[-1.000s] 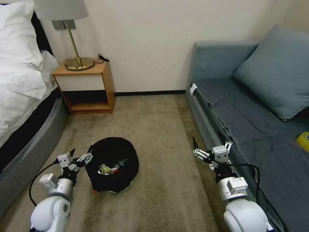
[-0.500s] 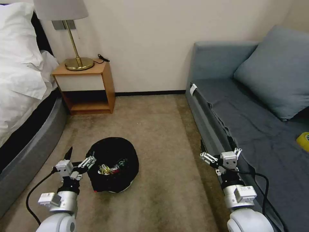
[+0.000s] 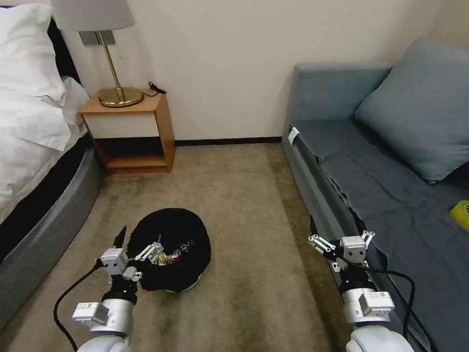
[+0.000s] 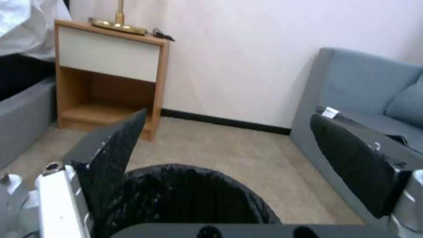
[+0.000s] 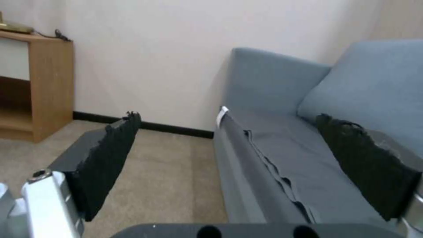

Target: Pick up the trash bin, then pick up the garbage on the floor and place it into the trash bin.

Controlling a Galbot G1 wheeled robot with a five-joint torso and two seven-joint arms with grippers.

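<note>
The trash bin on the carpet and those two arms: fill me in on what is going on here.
The trash bin, lined with a black bag, stands on the carpet between the bed and the sofa, with colourful litter inside. The left end effector is open at the bin's near-left rim, one finger over the opening and the other outside, not gripping. The right end effector hangs open beside the sofa's front edge, holding nothing.
</note>
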